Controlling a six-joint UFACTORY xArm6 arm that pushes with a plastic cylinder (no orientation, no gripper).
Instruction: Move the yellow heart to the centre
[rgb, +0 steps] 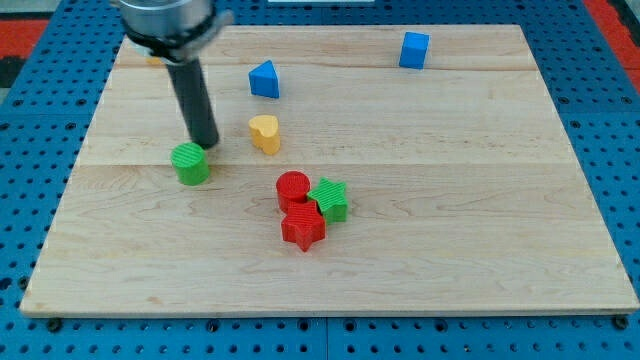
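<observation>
In the camera view, the yellow heart (265, 133) is seen lying on the wooden worktop (480, 230), left of the middle and a little toward the view's top. The tip (205, 146) of the rod is set down well to the view's left of the heart, apart from it, and just above and beside the green cylinder (190, 163), which it seems to touch or nearly touch. No hand is fitted to this arm, so nothing can be spread, pressed together or pinched; only a plain rod is carried.

A blue triangle (264, 79) is placed above the heart, and a blue cube (414, 49) lies far off at the view's top right. A red cylinder (292, 188), a red star (303, 228) and a green star (330, 199) are clustered below and to the right of the heart.

The push is judged best begun from the heart's left side, slightly above it, so that the heart is driven rightward and a little downward. The contact should be kept on the heart's middle, lest it be spun aside. The red and green cluster should be passed above, not struck.
</observation>
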